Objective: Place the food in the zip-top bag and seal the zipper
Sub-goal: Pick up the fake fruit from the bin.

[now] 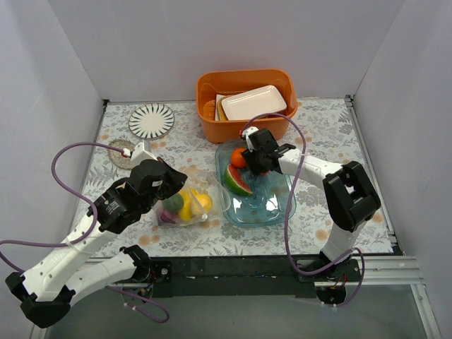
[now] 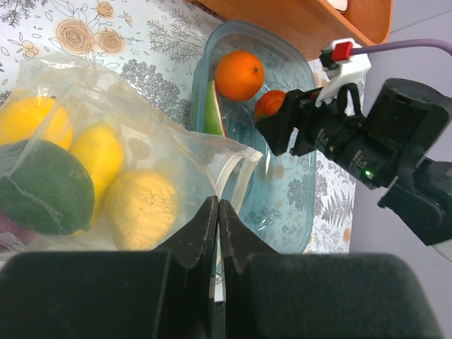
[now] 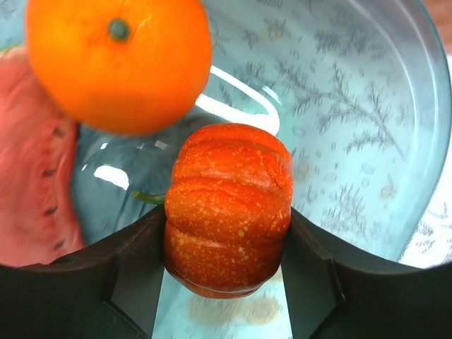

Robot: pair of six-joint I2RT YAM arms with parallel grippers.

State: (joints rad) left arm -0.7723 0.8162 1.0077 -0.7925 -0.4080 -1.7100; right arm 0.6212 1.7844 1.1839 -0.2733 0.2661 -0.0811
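The right end effector (image 3: 224, 244) is closed on the small orange pumpkin (image 3: 227, 205), with one finger on each flank, and holds it just above the floor of the blue-tinted tray (image 2: 296, 187). The zip-top bag (image 2: 176, 152) lies on the table (image 1: 318, 127) to the robot's left of this end effector, just beside the tray's left wall. Its mouth is turned toward the tray. The whitish zipper (image 2: 239, 164) runs along that mouth edge, roughly parallel to the tray wall; its exact line is hard to judge through the folds. The left end effector (image 2: 217, 212) is the nearer one to the bag. Its jaws are narrowed almost to contact and appear to pinch the film at the mouth. The transfer is therefore a leftward carry over the tray wall into the mouth. The orange (image 2: 239, 75) and the watermelon slice (image 1: 238, 181) are in the tray.
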